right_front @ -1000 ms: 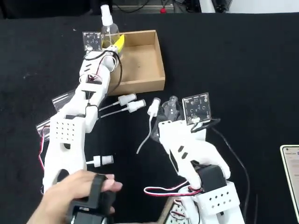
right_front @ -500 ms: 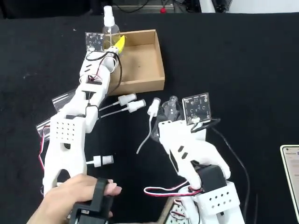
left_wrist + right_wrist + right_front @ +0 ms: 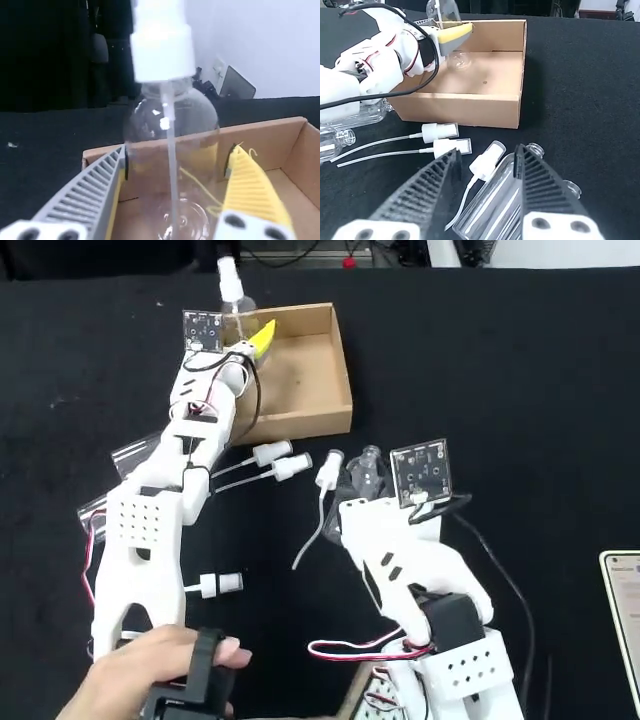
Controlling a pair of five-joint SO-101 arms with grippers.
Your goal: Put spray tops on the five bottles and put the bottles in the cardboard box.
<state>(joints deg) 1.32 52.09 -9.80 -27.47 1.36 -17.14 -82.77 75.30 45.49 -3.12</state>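
My left gripper [image 3: 172, 165] is opening around a clear bottle [image 3: 170, 125] with a white spray top [image 3: 162, 42]. The bottle stands in the far left corner of the cardboard box [image 3: 300, 370], and its base [image 3: 457, 60] rests on the box floor. My right gripper [image 3: 487, 155] stays near the table's middle, part open and empty above clear bottles that lie on the table. A loose spray top [image 3: 487, 160] with its tube lies against those bottles. In the high view these bottles show ahead of the right arm.
Two spray tops [image 3: 270, 452] [image 3: 290, 466] lie in front of the box and a third [image 3: 220, 583] lies beside the left arm. Clear bottles [image 3: 130, 453] lie under that arm. A hand [image 3: 150, 680] is at the near edge, a phone [image 3: 622, 600] at right.
The left gripper has opened wider around the capped bottle in the box's far left corner. The hand at the near edge has shifted slightly. The right arm has kept still.
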